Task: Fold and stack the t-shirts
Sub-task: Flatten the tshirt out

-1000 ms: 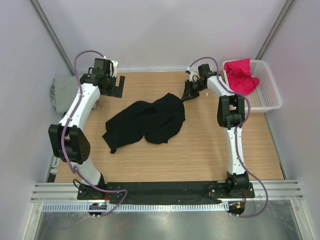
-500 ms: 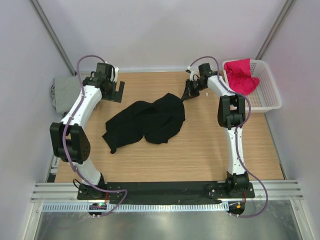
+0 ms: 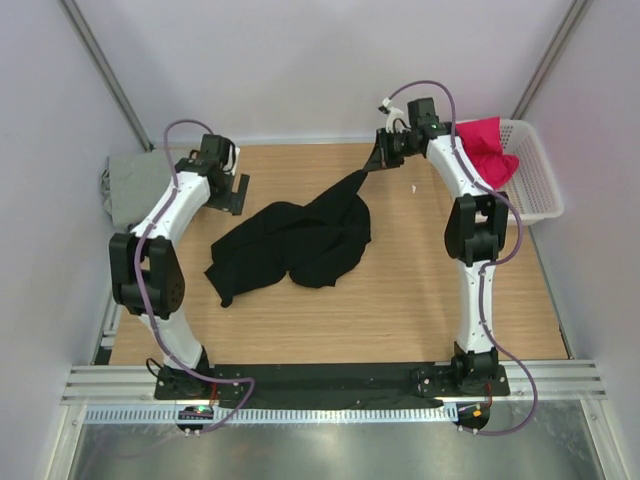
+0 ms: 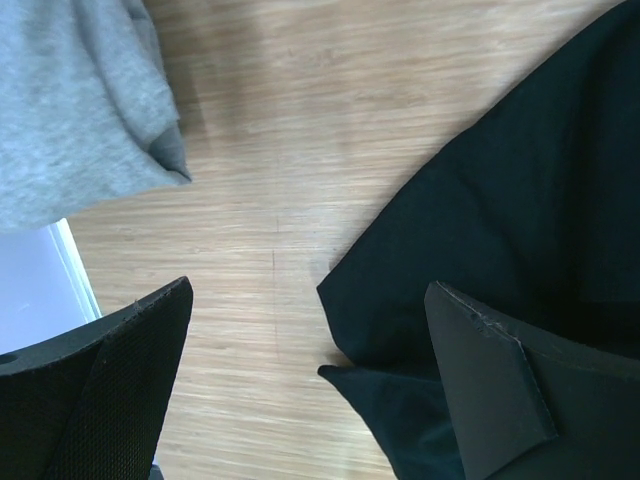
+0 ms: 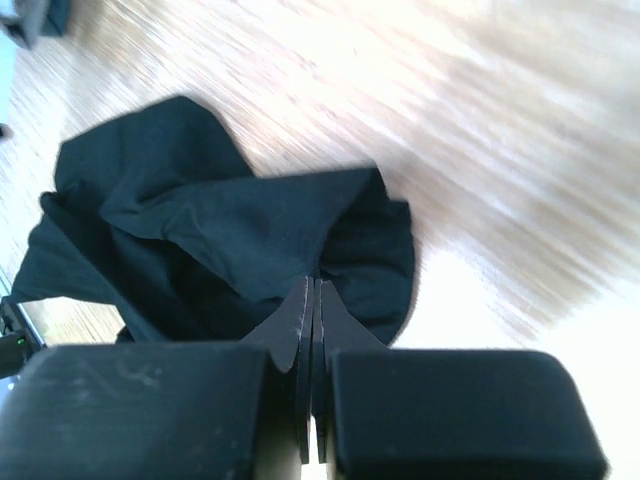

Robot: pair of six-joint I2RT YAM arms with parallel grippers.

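Note:
The black t-shirt lies crumpled in the middle of the wooden table. My right gripper is shut on its far right corner and holds that corner lifted, so the cloth stretches up to it; the right wrist view shows the jaws pressed together on the black cloth. My left gripper is open and empty above the table, just left of the shirt's far left edge. The grey t-shirt lies folded at the far left, also in the left wrist view. The magenta-red t-shirt lies in the basket.
A white mesh basket stands at the far right edge of the table. A small white scrap lies on the wood near the right arm. Walls close in on the left, back and right.
My right gripper has risen and moved back, pulling the black shirt's corner up and stretching it. My left gripper has moved lower, still open.

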